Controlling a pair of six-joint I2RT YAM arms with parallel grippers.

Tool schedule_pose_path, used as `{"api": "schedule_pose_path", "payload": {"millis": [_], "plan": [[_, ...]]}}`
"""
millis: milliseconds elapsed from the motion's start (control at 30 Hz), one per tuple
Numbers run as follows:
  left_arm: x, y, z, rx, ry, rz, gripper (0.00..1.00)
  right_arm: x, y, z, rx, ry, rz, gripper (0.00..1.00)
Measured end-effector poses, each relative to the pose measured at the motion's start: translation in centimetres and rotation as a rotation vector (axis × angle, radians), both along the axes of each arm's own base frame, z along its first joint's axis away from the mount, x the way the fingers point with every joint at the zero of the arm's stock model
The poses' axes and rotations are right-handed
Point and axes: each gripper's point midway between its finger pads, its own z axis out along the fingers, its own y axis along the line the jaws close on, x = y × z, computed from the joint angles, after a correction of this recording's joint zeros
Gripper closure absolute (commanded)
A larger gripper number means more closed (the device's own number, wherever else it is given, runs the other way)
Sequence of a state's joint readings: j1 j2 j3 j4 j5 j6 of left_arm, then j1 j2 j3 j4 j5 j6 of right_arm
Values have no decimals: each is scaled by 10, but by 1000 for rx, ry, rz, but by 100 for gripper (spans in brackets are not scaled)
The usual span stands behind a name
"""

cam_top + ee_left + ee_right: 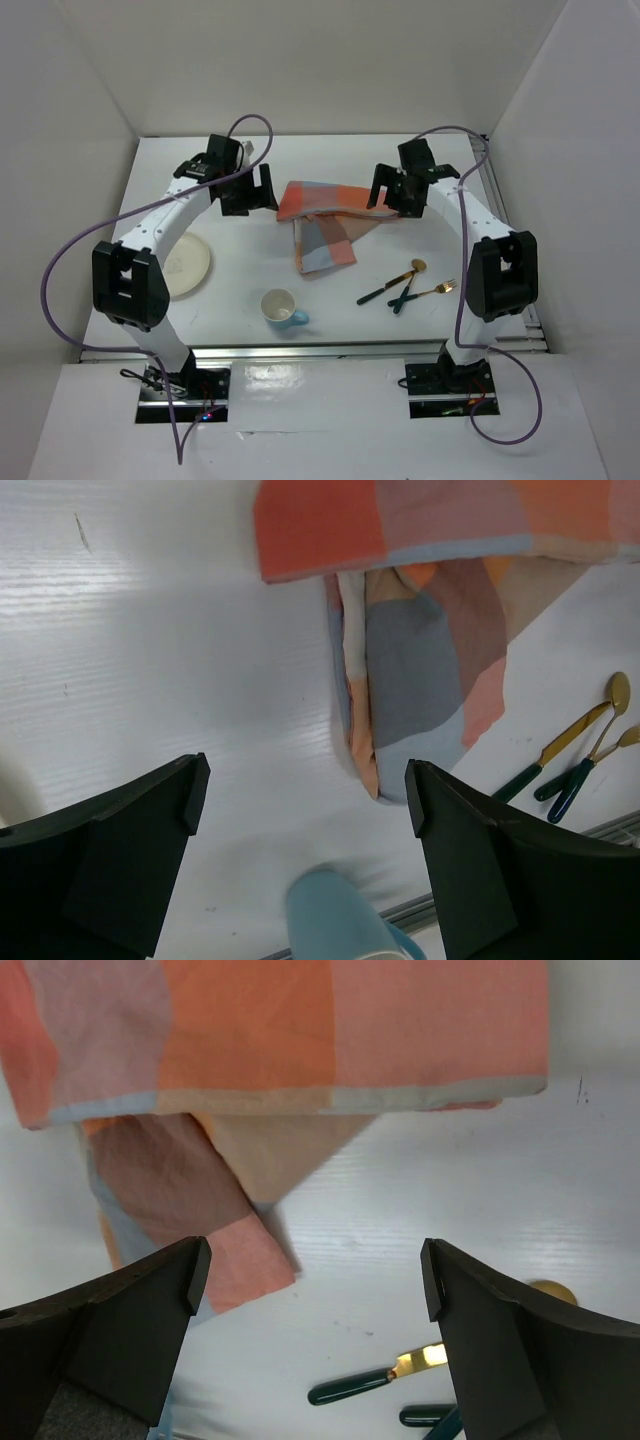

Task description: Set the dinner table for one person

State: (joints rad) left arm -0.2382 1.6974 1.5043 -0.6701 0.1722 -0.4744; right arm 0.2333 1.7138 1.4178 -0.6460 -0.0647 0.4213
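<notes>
One cup on the dinner table is cropped.

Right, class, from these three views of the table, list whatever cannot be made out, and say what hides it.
1. Plate, top view: its left side is behind the left arm.
2. Cup, left wrist view: blurred, cut off by the bottom edge.
3. Cutlery, right wrist view: partly behind a finger.
4. Checked cloth: folded, its underside hidden in every view.

Orange-blue checked cloth; light-blue cup; cream plate
</notes>
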Motion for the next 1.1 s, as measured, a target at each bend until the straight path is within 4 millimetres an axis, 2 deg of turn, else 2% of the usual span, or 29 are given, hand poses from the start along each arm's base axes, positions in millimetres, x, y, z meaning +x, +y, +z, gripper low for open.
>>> {"api": "schedule_pose_path", "payload": {"millis": [100, 200, 300, 400, 467, 500, 567, 733, 867, 1033, 1100], "plan": [[-6, 0, -11, -2, 27, -7, 0, -10, -2, -16, -10, 40, 0, 0], [-8, 0, -16, -2, 36, -10, 2, -13, -3, -20, -13, 51, -1, 0], [-8, -1, -18, -6, 38, -11, 16, -12, -2, -20, -8, 48, -2, 0], [-4, -4, -23, -16, 42, -13, 18, -18, -1, -25, -4, 52, 4, 0], [0, -6, -33, -28, 62, -11, 12, -28, 0, -29, -1, 66, 10, 0], [3, -8, -40, -41, 78, -2, 1, -33, 1, -31, 2, 66, 14, 0], [7, -9, -57, -62, 122, 16, 1, -43, 1, -31, 8, 70, 15, 0], [35, -13, -91, -134, 203, 56, 13, -41, 2, -22, 22, 36, 12, 0], [58, -16, -108, -191, 231, 86, 19, -42, 4, -22, 21, 35, 16, 0], [83, -24, -126, -227, 241, 104, 21, -42, 5, -21, 16, 29, 20, 0], [89, -28, -128, -245, 245, 102, 33, -43, 6, -18, 13, 21, 25, 0]]}}
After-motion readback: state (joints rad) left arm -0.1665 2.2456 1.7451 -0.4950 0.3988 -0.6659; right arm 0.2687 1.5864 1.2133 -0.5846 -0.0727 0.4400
